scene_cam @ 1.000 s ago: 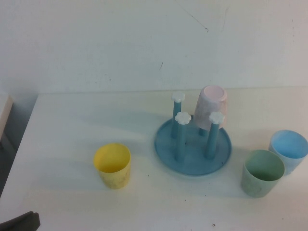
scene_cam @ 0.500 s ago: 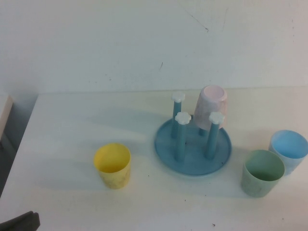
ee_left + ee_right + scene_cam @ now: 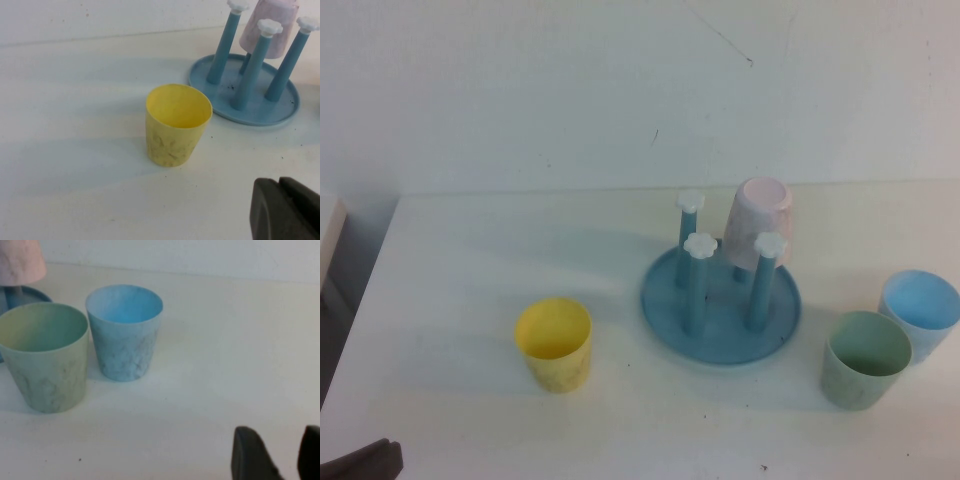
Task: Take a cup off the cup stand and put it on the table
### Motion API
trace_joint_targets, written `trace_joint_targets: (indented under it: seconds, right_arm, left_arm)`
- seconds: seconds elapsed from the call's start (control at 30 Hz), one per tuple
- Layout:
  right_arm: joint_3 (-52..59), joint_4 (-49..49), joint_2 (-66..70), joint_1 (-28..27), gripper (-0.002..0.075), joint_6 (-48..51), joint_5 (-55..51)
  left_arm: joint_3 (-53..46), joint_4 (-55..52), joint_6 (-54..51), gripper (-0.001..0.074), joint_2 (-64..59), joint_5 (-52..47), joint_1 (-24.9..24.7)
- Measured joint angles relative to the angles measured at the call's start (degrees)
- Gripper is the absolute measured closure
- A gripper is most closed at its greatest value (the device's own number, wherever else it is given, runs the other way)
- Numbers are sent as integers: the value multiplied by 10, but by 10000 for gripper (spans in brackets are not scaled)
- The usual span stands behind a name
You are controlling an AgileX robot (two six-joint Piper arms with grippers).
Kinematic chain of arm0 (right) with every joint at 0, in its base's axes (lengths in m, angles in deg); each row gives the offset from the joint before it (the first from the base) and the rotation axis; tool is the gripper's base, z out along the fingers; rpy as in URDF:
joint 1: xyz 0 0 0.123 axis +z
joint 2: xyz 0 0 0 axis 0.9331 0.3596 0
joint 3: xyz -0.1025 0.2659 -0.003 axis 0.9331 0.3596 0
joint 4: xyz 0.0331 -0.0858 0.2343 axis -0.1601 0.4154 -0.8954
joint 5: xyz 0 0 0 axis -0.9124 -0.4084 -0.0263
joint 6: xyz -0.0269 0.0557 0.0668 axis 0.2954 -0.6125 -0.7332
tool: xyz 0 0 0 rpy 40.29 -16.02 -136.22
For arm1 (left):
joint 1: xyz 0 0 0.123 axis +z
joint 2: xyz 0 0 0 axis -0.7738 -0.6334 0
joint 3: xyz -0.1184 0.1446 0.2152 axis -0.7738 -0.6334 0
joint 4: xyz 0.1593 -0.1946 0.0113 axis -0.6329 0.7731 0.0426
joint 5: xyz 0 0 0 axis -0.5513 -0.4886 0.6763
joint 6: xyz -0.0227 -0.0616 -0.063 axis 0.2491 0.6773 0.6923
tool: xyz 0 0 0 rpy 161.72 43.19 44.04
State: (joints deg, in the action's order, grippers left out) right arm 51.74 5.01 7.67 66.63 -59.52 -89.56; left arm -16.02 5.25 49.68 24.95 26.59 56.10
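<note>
The mint-green cup point(image 3: 865, 358) stands upright on the white table point(image 3: 470, 260) at the right, beside the light blue cup point(image 3: 920, 312). Both also show in the right wrist view, the mint-green cup point(image 3: 45, 355) nearer than the blue cup point(image 3: 125, 330). The blue cup stand point(image 3: 720, 337) holds a pink cup point(image 3: 758, 223) upside down on a back peg. My right gripper point(image 3: 278, 432) is open and empty, low over the table to the right of the cups. My left gripper point(image 3: 279, 183) is shut and empty at the near left, in front of the yellow cup point(image 3: 176, 125).
The yellow cup point(image 3: 554, 343) stands upright left of the stand. Three pegs with white flower knobs point(image 3: 699, 244) stand bare. A dark part of my left arm point(image 3: 360, 462) shows at the near left corner. A white wall rises behind the table.
</note>
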Motion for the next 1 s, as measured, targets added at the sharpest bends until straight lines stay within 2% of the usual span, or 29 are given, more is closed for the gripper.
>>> trace_joint_targets:
  seconds: [0.6,0.77,0.9,1.0]
  right_arm:
    - [0,2,0,0,509,0,0]
    - [0,2,0,0,509,0,0]
    - [0,2,0,0,509,0,0]
    - [0,2,0,0,509,0,0]
  left_arm:
    - [0,0,-1,737,0,0,0]
    - [0,-23,1,737,16,5,-18]
    - [-3,-83,93,737,55,31,-21]
    - [-25,-197,281,737,111,73,-18]
